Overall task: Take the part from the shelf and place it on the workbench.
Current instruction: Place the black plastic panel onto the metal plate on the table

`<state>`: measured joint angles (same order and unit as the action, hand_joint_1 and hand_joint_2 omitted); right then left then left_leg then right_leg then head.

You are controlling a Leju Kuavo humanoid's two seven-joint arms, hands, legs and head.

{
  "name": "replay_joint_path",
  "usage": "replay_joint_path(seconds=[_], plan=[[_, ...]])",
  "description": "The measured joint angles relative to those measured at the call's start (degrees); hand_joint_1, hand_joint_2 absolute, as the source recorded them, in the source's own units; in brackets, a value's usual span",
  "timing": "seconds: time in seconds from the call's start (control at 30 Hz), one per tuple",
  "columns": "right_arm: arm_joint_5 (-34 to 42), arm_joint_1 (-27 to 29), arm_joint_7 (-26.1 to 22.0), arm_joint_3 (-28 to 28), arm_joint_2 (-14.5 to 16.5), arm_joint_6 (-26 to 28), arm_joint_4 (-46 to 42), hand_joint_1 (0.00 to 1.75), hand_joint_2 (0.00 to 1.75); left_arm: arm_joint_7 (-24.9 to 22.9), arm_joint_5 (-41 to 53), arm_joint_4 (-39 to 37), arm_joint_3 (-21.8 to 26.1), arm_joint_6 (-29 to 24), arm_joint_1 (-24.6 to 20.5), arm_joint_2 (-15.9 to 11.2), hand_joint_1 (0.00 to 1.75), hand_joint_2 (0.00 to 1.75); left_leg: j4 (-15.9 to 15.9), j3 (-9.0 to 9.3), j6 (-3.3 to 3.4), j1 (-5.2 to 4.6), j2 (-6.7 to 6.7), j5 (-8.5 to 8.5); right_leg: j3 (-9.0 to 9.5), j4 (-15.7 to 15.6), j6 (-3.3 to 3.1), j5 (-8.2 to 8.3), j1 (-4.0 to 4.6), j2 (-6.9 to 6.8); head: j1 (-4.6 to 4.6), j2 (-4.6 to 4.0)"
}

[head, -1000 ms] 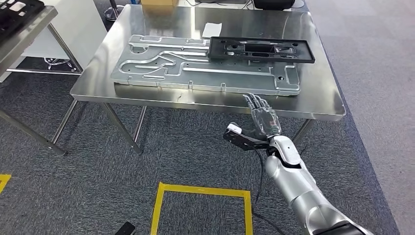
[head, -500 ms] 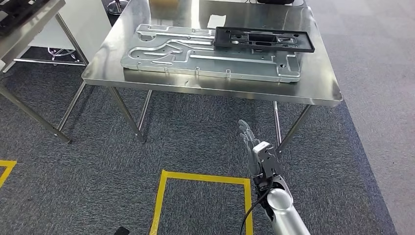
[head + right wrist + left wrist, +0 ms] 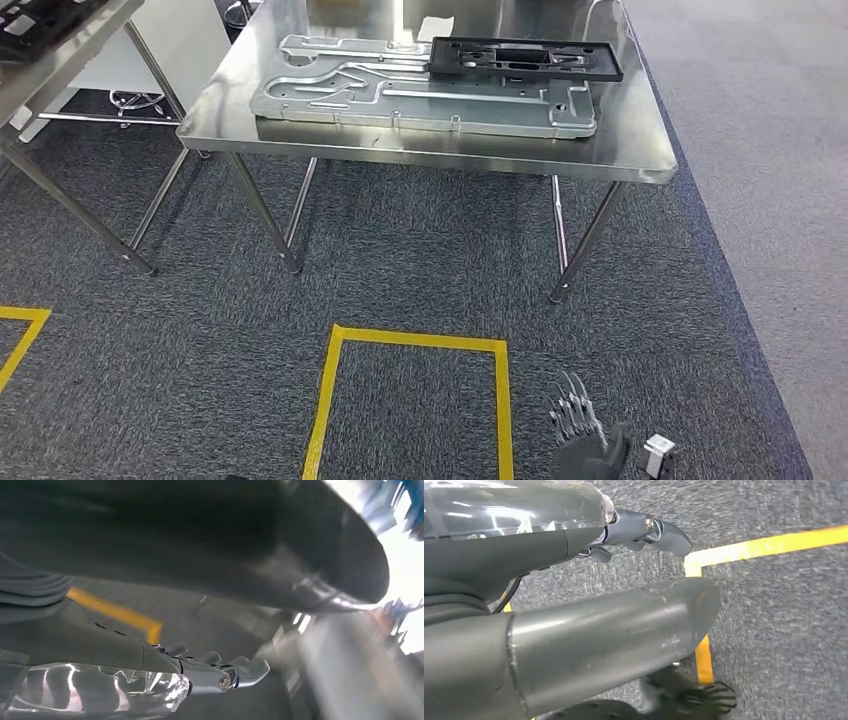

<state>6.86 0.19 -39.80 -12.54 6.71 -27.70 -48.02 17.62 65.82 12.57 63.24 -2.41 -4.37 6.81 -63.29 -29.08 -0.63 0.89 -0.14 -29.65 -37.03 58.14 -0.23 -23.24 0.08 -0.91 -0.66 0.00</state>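
The black rectangular part (image 3: 525, 58) lies flat on the far right of a large silver stamped plate (image 3: 400, 95), which rests on the steel workbench (image 3: 625, 150). My right hand (image 3: 578, 432) hangs low over the carpet, well short of the bench, fingers straight and apart, holding nothing. In the right wrist view the right hand (image 3: 200, 674) shows slightly curved fingers with nothing in them. My left hand (image 3: 574, 550) hangs over the carpet with thumb and fingers (image 3: 649, 530) apart and nothing between them.
A grey shelf (image 3: 70, 35) with another black part (image 3: 25, 15) stands at the far left, its legs on the carpet. A yellow tape square (image 3: 410, 343) marks the floor before the bench. Bench legs (image 3: 580, 245) stand ahead.
The whole view has shifted, with the bench now farther off and higher in the picture. My right arm has dropped from the bench's front edge down to the floor side.
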Motion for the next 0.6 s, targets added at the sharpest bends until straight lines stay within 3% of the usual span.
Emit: replay_joint_path(seconds=[0.07,0.13,0.17,0.2,0.27,0.3,0.33,0.37,0.4,0.47,0.53,0.57,0.6], plan=[[-1.0,0.3,0.0,-6.3,-1.0,4.8,7.3,0.00,0.00,-0.1,-0.7,0.0,1.0,-0.7,-0.1,0.4,0.00,0.00,5.1,2.87,0.89,-0.39,-0.14,-2.16,-0.44,0.4,0.82,0.92,-0.02,-0.12,0.05,0.00],[-1.9,0.7,0.4,-11.8,-2.1,9.8,13.8,0.00,0.00,-0.1,-1.1,0.0,2.0,-1.1,0.2,0.8,0.00,0.00,6.1,2.48,2.00,-0.51,-0.18,-1.68,-0.67,0.3,1.70,1.39,-0.31,-0.22,0.03,0.00],[-2.3,0.9,1.1,-13.7,-2.5,12.4,16.2,0.00,0.00,0.0,-1.3,0.0,2.4,-1.2,0.4,1.0,0.00,0.00,6.2,1.93,2.53,-0.48,-0.19,-1.09,-1.12,0.7,2.06,0.52,-0.45,-0.09,0.02,0.00],[-2.8,0.9,2.5,-15.3,-3.0,15.7,18.5,0.00,0.00,0.1,-1.4,0.0,2.7,-1.4,0.5,1.1,0.00,0.00,6.3,1.24,2.96,-0.41,-0.18,-0.42,-1.84,2.1,2.37,-1.52,-0.55,0.12,0.09,0.00],[-4.1,0.7,8.2,-18.4,-3.4,24.5,22.8,0.00,0.00,0.5,-1.5,0.0,3.2,-1.8,0.5,1.2,0.00,0.00,6.3,-0.45,3.42,-0.37,-0.31,0.93,-3.68,8.0,2.81,-7.42,-0.74,0.45,0.34,0.00],[-4.8,0.6,12.0,-19.8,-3.4,28.9,24.8,0.00,0.00,0.6,-1.5,0.0,3.6,-1.9,0.5,1.2,0.00,0.00,6.3,-1.33,3.47,-0.38,-0.50,1.62,-4.42,11.7,2.95,-9.48,-0.80,0.50,0.45,0.00],[-5.5,0.5,15.7,-20.9,-3.4,32.4,26.5,0.00,0.00,0.8,-1.5,0.0,3.8,-1.9,0.6,1.3,0.00,0.00,6.3,-2.15,3.42,-0.40,-0.76,2.29,-4.67,14.6,3.03,-10.02,-0.84,0.54,0.49,-0.01],[-6.2,0.5,18.7,-21.7,-3.4,34.9,27.8,0.00,0.00,0.9,-1.4,0.0,4.1,-1.9,0.7,1.3,0.00,0.00,6.2,-2.93,3.30,-0.42,-1.06,2.91,-4.16,16.0,3.02,-9.16,-0.85,0.62,0.50,-0.01],[-6.7,0.4,21.1,-22.2,-3.4,36.6,28.9,0.00,0.00,1.0,-1.4,0.0,4.3,-2.0,0.8,1.3,0.00,0.00,6.2,-3.63,3.12,-0.42,-1.40,3.49,-2.69,15.5,2.91,-7.52,-0.85,0.80,0.49,-0.01],[-7.5,0.2,23.7,-22.7,-3.4,38.3,30.4,0.00,0.00,1.1,-1.3,0.0,4.4,-2.0,0.9,1.4,0.00,0.00,6.1,-4.73,2.67,-0.44,-2.12,4.50,3.38,8.8,2.38,-5.41,-0.81,2.47,0.49,0.00],[-7.9,0.0,24.7,-23.2,-3.4,38.8,31.6,0.00,0.00,1.1,-1.3,0.0,4.6,-2.0,0.8,1.5,0.00,0.00,5.9,-5.42,2.10,-0.60,-2.91,5.35,9.42,0.5,1.61,-6.52,-0.72,4.58,0.46,-0.01],[-8.1,-0.1,24.9,-23.4,-3.3,38.9,32.1,0.00,0.00,1.2,-1.3,0.0,4.7,-2.0,0.8,1.6,0.00,0.00,5.9,-5.66,1.76,-0.67,-3.31,5.74,10.97,-1.9,1.26,-7.33,-0.60,5.04,0.44,0.00],[-8.1,-0.3,25.0,-23.6,-3.3,39.0,32.6,0.00,0.00,1.2,-1.3,0.0,4.8,-2.0,0.8,1.6,0.00,0.00,5.9,-5.89,1.36,-0.75,-3.78,6.15,11.28,-2.9,0.91,-7.69,-0.57,4.64,0.44,0.00]])
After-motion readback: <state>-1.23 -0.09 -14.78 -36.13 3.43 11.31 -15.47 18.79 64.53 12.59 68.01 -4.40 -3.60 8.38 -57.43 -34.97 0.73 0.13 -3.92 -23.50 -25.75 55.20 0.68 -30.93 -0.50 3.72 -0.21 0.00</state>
